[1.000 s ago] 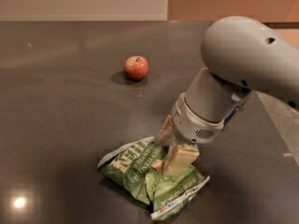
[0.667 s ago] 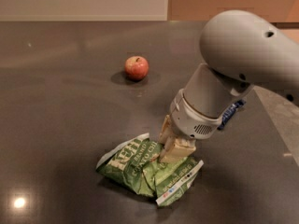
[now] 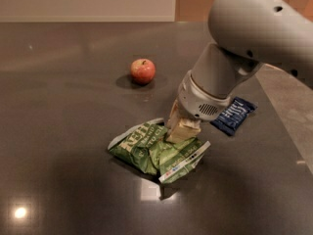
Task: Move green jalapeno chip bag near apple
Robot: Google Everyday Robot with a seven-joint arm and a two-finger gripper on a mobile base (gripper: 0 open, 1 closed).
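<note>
1. In the camera view we see the gripper (image 3: 182, 131) down on the green jalapeno chip bag (image 3: 144, 148), its jaws pinched on the bag's crumpled top.
2. We find the bag on the dark table (image 3: 58, 131), well apart from the apple (image 3: 143, 71); a dark blue packet (image 3: 234, 115) lies right of the arm.

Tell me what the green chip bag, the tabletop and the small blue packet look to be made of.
Green jalapeno chip bag: thin foil-like plastic film, judging by its sharp crinkles and sheen. Tabletop: hard, polished dark surface, maybe stone or laminate; it mirrors lights. Dark blue packet: probably a glossy plastic wrapper, lying flat. The gripper is down on top of the bag.
</note>
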